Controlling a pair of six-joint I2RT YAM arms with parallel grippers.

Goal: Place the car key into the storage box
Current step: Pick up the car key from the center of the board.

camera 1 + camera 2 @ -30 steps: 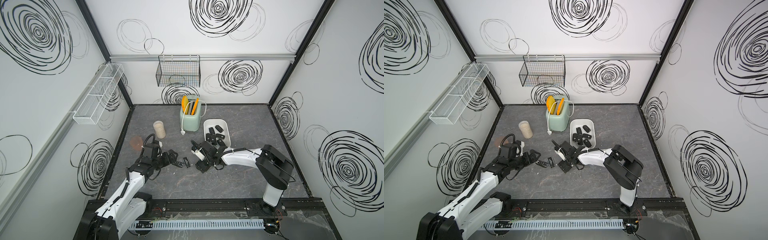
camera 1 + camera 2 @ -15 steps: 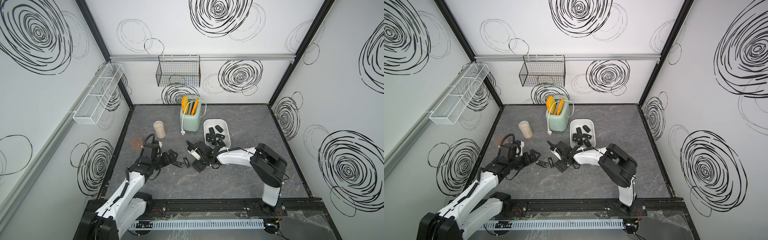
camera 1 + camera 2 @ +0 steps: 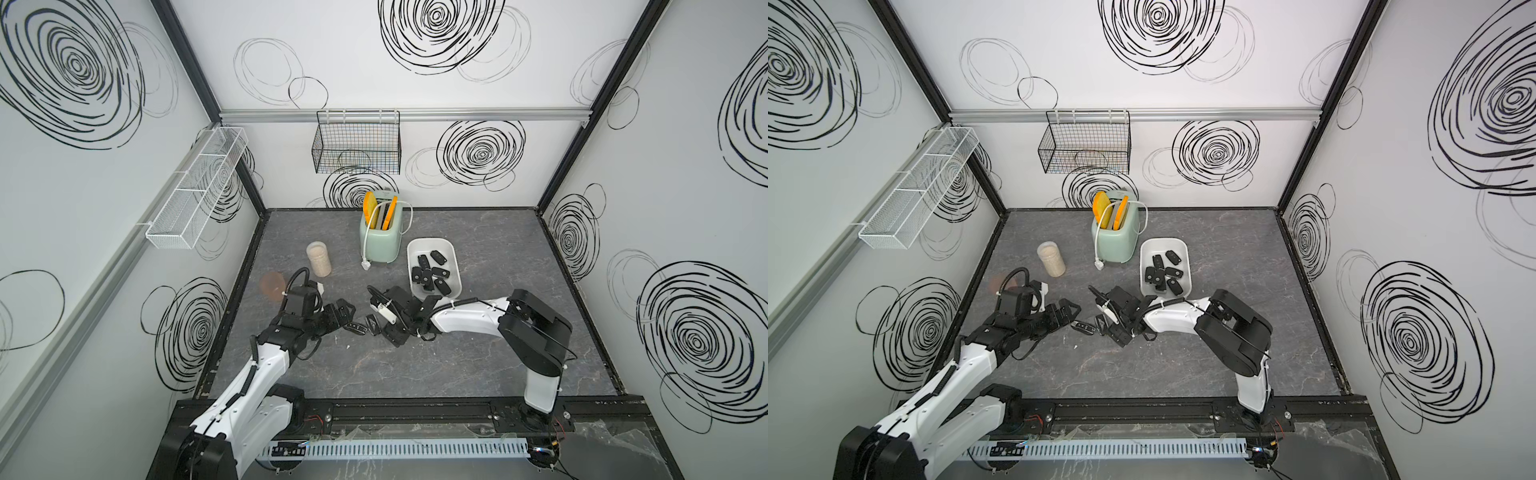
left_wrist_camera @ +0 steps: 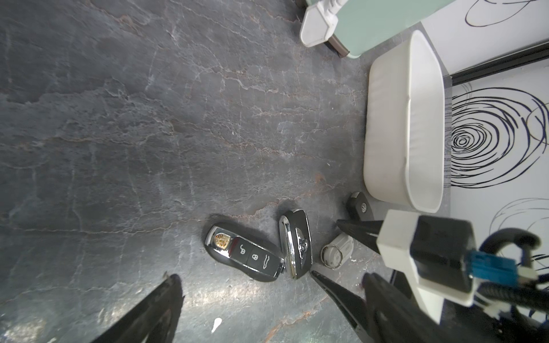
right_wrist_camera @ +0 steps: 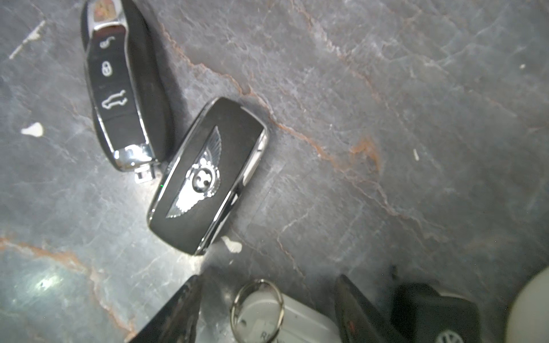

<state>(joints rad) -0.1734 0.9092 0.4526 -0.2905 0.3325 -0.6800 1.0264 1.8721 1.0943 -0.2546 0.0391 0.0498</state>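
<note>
You are partway through: the white storage box (image 3: 454, 266), just right of centre in both top views beside the mint toaster (image 3: 380, 245), already holds about six black key fobs (image 3: 440, 272), as far as I can count. Four keys lie outside it on the grey tabletop (image 3: 374, 374), all showing in the lower right of the left wrist view. They are the crest-badged key (image 4: 243, 252), the winged-badge key (image 4: 295, 243) just beside its end, a white fob with a split ring (image 5: 279, 317), and a VW key (image 4: 359, 206) just beside the box's wall.

Your right gripper (image 4: 325, 246) is down at the table with its fingers apart on either side of the white fob; they are not yet closed on it, so nothing is held. Your left gripper (image 3: 344, 316) is spread wide and empty, left of centre in the top views, with the crest-badged key near its tips.

I judge the step in hand to be the grasp of the white fob. What is left is closing, lifting, carrying it the short way up-frame to the box and releasing, then the same for the other three keys
</note>
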